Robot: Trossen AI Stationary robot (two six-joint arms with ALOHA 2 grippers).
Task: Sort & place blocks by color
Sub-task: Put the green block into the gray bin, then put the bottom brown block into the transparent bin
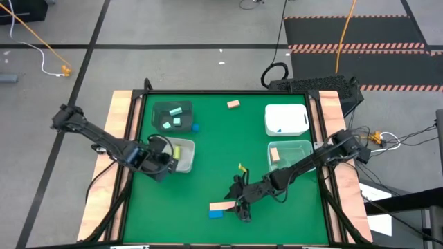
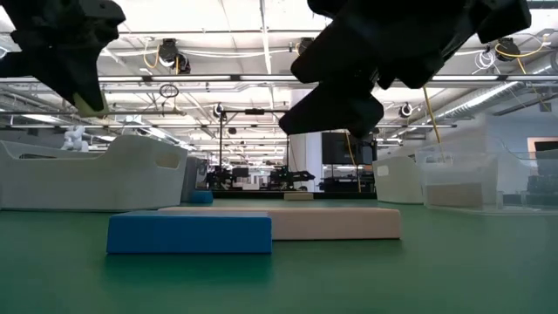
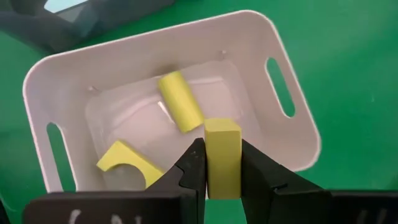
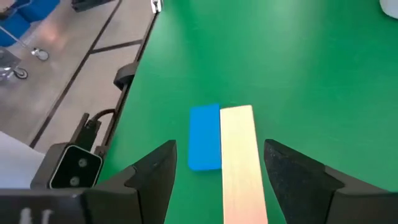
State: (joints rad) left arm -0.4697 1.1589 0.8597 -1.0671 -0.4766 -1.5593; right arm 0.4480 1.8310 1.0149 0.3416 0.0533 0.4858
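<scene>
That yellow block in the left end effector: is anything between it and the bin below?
Nothing visible. The left end effector holds the yellow block above the white-grey bin, whose open top already contains two yellow pieces, with bare floor between them.

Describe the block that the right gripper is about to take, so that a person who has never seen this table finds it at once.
Look at the near edge of the green table, where the right gripper hangs open above two blocks lying side by side and touching. The target is probably the tan-orange bar, between the open fingers. It is longer than its neighbour, the blue block, and pale tan.
</scene>
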